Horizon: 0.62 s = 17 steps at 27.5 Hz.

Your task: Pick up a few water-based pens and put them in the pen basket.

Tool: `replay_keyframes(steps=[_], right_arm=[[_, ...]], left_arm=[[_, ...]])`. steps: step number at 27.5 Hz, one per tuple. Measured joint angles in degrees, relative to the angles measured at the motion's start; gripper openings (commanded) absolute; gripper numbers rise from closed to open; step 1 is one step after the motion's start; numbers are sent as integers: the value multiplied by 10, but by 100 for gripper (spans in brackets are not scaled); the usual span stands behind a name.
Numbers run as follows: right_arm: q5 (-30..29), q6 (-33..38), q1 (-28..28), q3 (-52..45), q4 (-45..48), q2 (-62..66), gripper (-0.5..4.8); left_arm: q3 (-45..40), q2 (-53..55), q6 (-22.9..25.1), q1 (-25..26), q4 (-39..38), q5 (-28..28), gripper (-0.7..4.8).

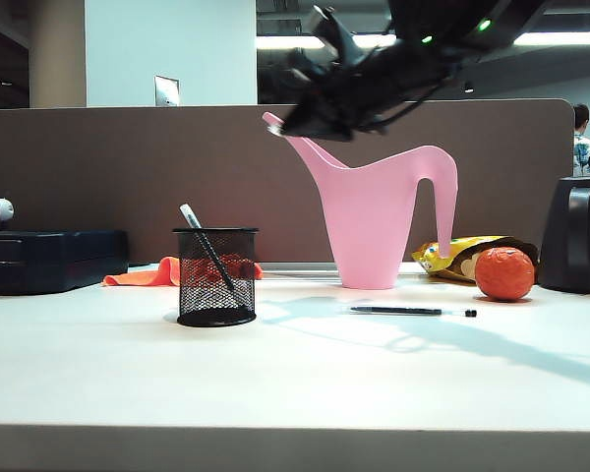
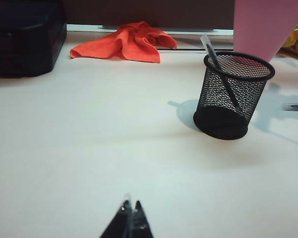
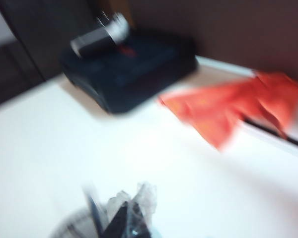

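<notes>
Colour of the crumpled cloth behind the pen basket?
Orange-red cloth; clearest in the left wrist view.

Ceiling strip lights are shining from behind, leaving the right gripper (image 1: 320, 123) a dark, slightly blurred silhouette. Soft shadows are falling forward across the bright white table (image 1: 295, 383). The right wrist view is smearing heavily with motion blur; the left wrist view is staying sharp.
</notes>
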Motion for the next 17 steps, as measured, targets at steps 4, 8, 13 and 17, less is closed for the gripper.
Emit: replay_keyframes(steps=[4,8,13,17], right_arm=[[0,-66,-25,0,-107,-30,-6],[-1,-126,-55,0,-205,-44,5],[11,-193,-61,0,-291,-42,95],[39,-254,-58,0,-335,-42,95]], left_arm=[[0,0,0,0,0,0,-4],[0,0,0,0,0,0,-4],[0,0,0,0,0,0,-4],[0,0,0,0,0,0,-4]])
